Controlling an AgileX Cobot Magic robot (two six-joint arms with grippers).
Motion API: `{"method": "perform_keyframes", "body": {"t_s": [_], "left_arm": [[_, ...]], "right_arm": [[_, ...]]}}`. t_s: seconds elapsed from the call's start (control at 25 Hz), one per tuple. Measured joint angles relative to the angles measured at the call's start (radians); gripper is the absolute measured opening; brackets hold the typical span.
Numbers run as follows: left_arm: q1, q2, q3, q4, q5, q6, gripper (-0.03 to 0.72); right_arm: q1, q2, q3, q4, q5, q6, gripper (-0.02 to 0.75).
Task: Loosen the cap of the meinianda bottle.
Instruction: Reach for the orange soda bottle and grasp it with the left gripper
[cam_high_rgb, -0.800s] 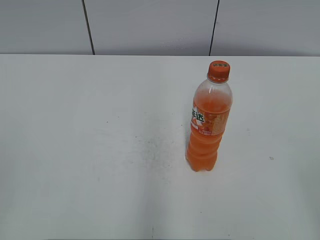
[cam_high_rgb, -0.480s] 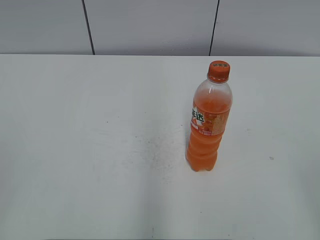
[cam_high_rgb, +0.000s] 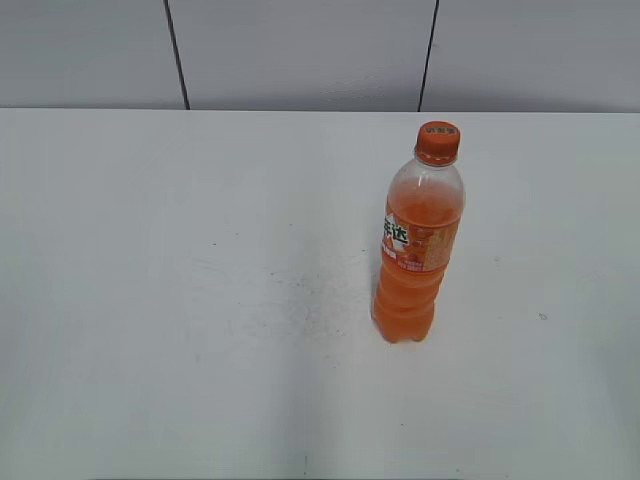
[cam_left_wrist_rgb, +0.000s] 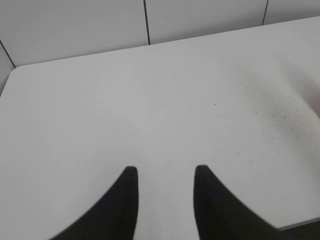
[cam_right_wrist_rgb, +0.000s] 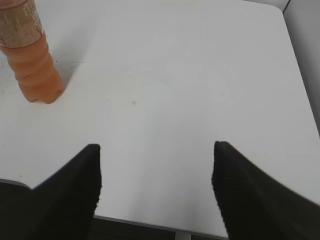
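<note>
In the exterior view only, the cap shows.

The meinianda bottle is standing upright alone on the white table, its cap exposed on every side. Bare tabletop is lying between it and my right gripper, whose jaws are gaping wide.

You see a tall clear plastic meinianda bottle of orange drink on a plain white bench flecked with faint dark specks. Its small round orange ribbed cap bears a pale mark on top. The orange label shows white characters on green. Both tools, left and right, have black fingers.
</note>
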Motion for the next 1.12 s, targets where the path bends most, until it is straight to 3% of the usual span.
{"method": "perform_keyframes", "body": {"t_s": [0.6,0.88,1.0,1.12], "left_arm": [[0.0,0.0,0.0,0.0,0.0,0.0,0.249],[0.0,0.031,0.0,0.0,-0.002,0.0,0.464],[0.0,0.064,-0.016,0.0,-0.061,0.0,0.491],[0.0,0.112,0.002,0.036,-0.278,0.0,0.494]], "right_arm": [[0.0,0.0,0.0,0.001,0.0,0.0,0.522],[0.0,0.0,0.0,0.002,0.0,0.0,0.522],[0.0,0.0,0.0,0.002,0.0,0.0,0.522],[0.0,0.0,0.0,0.002,0.0,0.0,0.522]]}}
